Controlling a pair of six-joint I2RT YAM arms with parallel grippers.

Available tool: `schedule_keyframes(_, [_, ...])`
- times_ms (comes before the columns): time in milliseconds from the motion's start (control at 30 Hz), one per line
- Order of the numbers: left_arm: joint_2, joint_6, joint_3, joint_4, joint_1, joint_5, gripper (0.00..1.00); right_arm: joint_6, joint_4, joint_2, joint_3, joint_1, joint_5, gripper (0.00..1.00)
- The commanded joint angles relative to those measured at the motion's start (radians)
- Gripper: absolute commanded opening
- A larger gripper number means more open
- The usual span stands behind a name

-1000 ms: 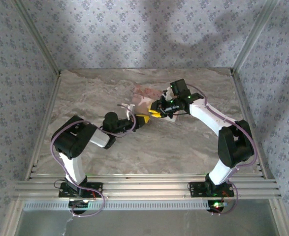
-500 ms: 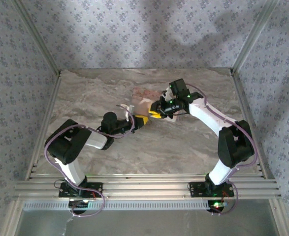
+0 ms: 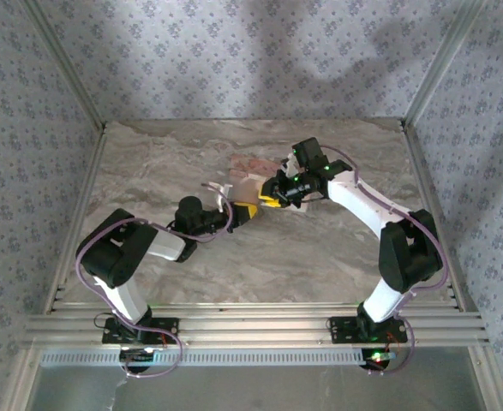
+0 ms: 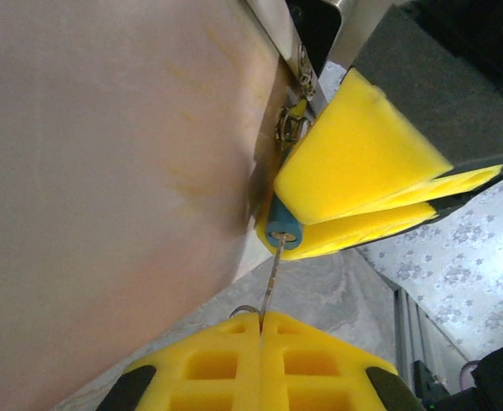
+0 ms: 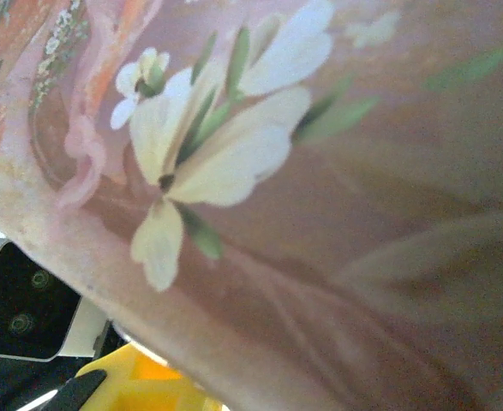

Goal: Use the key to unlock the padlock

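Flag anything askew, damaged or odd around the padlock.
Nothing looks spilled or damaged. The thin key slants slightly between the shut left gripper and the blue padlock, which the right gripper pinches beside the pink floral box.

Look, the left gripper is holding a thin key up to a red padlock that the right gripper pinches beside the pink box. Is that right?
Not quite: the padlock is blue, not red. The left wrist view shows the left gripper holding a thin key up to it, while the right gripper pinches it beside the pink box.
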Motion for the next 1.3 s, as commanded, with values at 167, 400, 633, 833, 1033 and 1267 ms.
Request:
schedule_keyframes(167, [-0.056, -0.017, 0.019, 0.061, 0.006, -0.014, 0.00, -0.030, -0.009, 0.013, 0.042, 0.034, -0.029, 0.00])
schedule_keyframes(400, [-0.043, -0.025, 0.019, 0.057, 0.009, -0.066, 0.00, -0.028, -0.008, 0.014, 0.041, 0.039, -0.040, 0.00])
schedule_keyframes(633, [-0.024, -0.038, -0.015, 0.105, 0.041, -0.074, 0.00, -0.025, -0.008, 0.006, 0.038, 0.029, -0.040, 0.00])
schedule_keyframes(833, [-0.012, -0.037, -0.020, 0.124, 0.043, -0.045, 0.00, -0.014, 0.008, 0.006, 0.033, 0.025, -0.026, 0.00])
schedule_keyframes(1033, [-0.012, -0.037, -0.042, 0.135, 0.038, -0.032, 0.00, 0.006, 0.033, 0.002, 0.031, 0.019, -0.004, 0.00])
schedule_keyframes(1267, [0.001, -0.054, -0.073, 0.163, 0.022, -0.055, 0.00, 0.033, 0.073, -0.008, 0.015, 0.016, 0.017, 0.00])
